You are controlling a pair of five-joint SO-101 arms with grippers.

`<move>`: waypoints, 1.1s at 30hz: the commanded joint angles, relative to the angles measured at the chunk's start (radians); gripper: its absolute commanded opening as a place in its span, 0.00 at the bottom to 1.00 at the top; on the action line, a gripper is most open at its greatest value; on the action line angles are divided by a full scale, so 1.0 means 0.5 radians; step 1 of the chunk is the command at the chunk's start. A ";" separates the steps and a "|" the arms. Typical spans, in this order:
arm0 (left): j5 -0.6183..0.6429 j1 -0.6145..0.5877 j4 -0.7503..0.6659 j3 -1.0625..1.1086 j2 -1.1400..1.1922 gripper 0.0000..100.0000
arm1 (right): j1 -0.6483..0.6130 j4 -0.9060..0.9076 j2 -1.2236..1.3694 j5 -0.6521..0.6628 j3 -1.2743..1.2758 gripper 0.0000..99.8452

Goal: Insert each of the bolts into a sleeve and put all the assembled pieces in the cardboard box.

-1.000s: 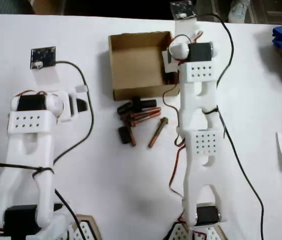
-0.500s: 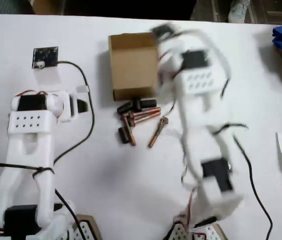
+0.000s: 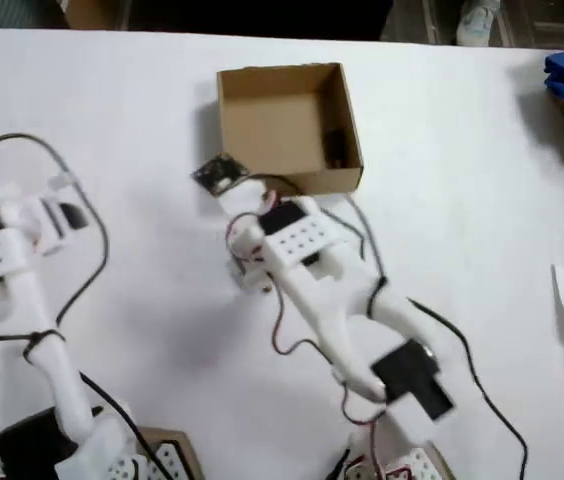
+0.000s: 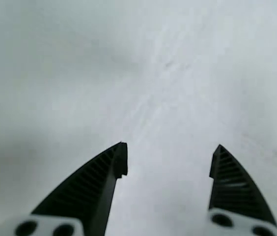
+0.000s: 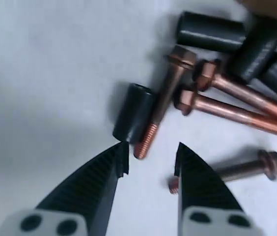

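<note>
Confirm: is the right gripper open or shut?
Open. On the right gripper the fingers stand apart in its wrist view, table showing between them, near the threaded end of a bolt.

White plastic left arm and right arm carry black servos, dot-perforated plates, black and red cables. Left tool and right tool have 2 dark ribbed, pointed fingers each.
</note>
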 commanded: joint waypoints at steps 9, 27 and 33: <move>-0.006 -0.132 0.015 -0.005 -0.074 0.28 | -0.146 0.173 0.456 -0.187 -0.663 0.14; -0.006 -0.132 0.015 -0.005 -0.074 0.28 | -0.035 0.133 0.738 -0.190 -0.687 0.14; -0.006 -0.132 0.015 -0.005 -0.074 0.28 | -0.035 0.078 0.747 -0.175 -0.687 0.02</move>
